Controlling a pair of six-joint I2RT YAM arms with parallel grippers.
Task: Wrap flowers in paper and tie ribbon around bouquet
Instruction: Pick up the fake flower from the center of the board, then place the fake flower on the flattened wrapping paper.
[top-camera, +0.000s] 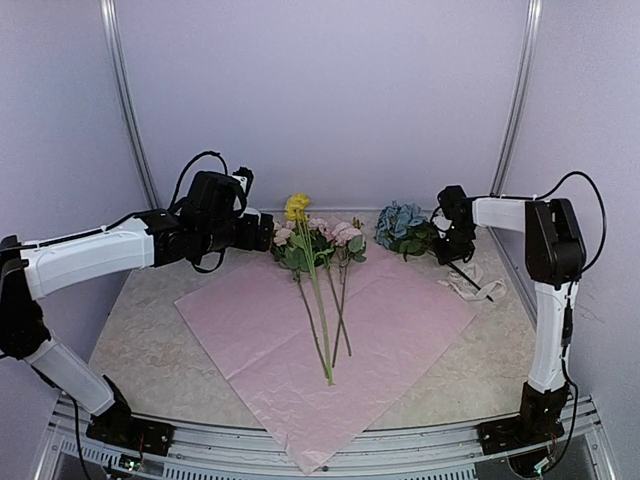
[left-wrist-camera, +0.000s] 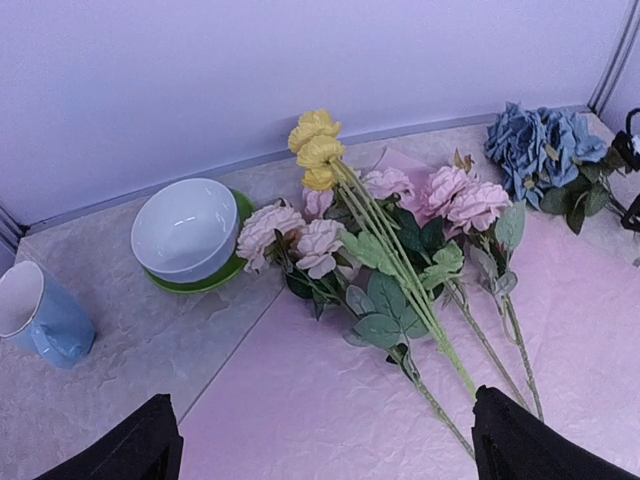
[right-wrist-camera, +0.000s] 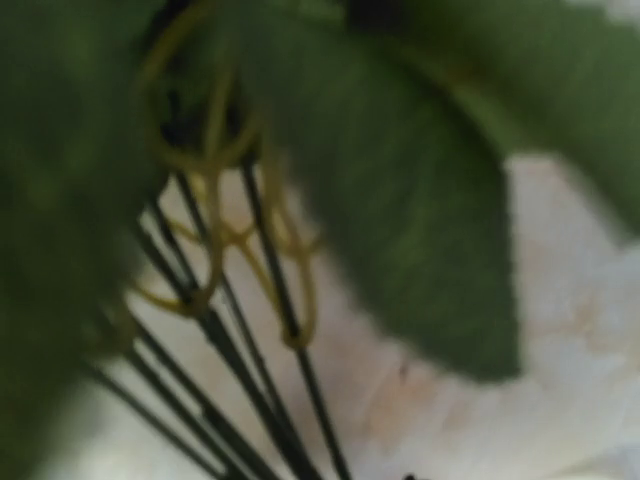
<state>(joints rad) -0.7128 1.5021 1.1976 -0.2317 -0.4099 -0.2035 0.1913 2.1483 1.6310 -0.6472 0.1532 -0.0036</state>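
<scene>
The lilac-pink paper (top-camera: 400, 330) (left-wrist-camera: 300, 400) lies flat on the table like a diamond. Yellow flowers (top-camera: 296, 207) (left-wrist-camera: 318, 140) and pink flowers (top-camera: 340, 233) (left-wrist-camera: 470, 200) lie on its far half, stems pointing toward me. My left gripper (top-camera: 262, 232) (left-wrist-camera: 325, 440) hangs open just left of the pink heads, nothing between its fingers. The blue flowers (top-camera: 400, 225) (left-wrist-camera: 540, 145) rest at the paper's back right edge. My right gripper (top-camera: 447, 250) sits at their stems, just below the leaves. The right wrist view is filled with blurred green leaves (right-wrist-camera: 420, 200) and dark stems (right-wrist-camera: 250, 380), its fingers hidden. The cream ribbon (top-camera: 478, 287) lies crumpled right of the paper.
A white bowl (left-wrist-camera: 185, 225) on a green saucer (left-wrist-camera: 235, 270) and a pale blue cup (left-wrist-camera: 40, 310) stand at the back left, off the paper. Lilac walls close in the table at the back and sides.
</scene>
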